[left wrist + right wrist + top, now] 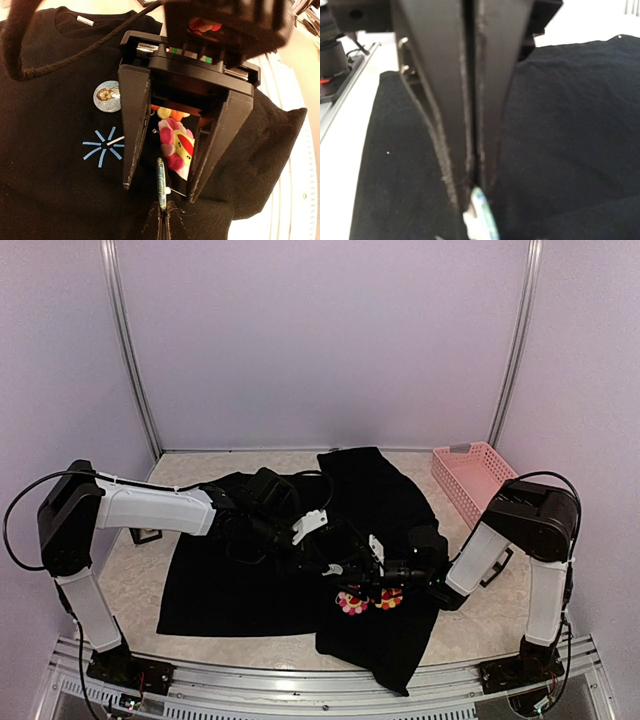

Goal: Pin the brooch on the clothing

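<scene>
The clothing [240, 590] is a black shirt spread on the table, with a light-blue star mark [104, 146] and pink [176, 142] and orange [167, 111] flower badges. My left gripper [165, 204] is shut on the brooch [161, 182], a round blue-green disc held edge-on well above the cloth, its pin pointing sideways. The right gripper [160, 191] faces it with jaws apart, one finger on each side of the brooch and gripping nothing. In the right wrist view the left gripper's shut fingers [470, 125] fill the middle, with the brooch [482, 215] at their tip.
A pink basket [470, 475] stands at the back right. A round portrait badge [107, 96] sits on the shirt near the collar [85, 20]. The metal rail [300, 150] runs along the near table edge. A black cable [75, 55] hangs across the left wrist view.
</scene>
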`<state>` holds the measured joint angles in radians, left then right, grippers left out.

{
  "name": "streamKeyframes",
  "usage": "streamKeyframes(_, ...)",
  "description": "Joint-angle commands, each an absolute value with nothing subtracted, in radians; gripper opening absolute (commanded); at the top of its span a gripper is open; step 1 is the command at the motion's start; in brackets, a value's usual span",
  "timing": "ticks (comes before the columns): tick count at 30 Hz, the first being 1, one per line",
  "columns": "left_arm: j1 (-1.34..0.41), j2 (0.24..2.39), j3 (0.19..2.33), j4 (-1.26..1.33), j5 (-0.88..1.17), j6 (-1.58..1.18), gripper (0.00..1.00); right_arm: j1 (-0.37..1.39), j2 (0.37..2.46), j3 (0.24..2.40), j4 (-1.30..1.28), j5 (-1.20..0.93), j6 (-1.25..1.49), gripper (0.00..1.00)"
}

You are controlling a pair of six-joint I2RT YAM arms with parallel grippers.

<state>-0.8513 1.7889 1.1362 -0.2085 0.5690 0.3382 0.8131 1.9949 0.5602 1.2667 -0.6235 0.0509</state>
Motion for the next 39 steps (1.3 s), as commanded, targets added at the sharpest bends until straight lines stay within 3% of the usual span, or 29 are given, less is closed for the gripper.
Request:
streamKeyframes(1,-0.848,1.758,1.128,-0.174,0.601,0.339,0.0,0.804,2.008,0.576,1.271,-0.615,0.037,0.39)
streamKeyframes(9,-0.85,1.758,1.124,-0.173,0.602,0.345,0.0,0.788,2.01,0.609,1.24,-0.634,0.083,0.23)
streamKeyframes(16,-0.859,1.751,1.117,-0.167,0.598,0.353,0.0,0.757,2.011,0.614,1.235,-0.635,0.135,0.16)
streamKeyframes(28,-0.868,1.754,1.112,-0.178,0.59,0.361,0.0,0.722,2.009,0.645,1.194,-0.605,0.276,0.09)
streamKeyframes(39,-0.869,1.753,1.104,-0.192,0.578,0.368,0.0,0.687,1.999,0.615,1.228,-0.589,0.36,0.11)
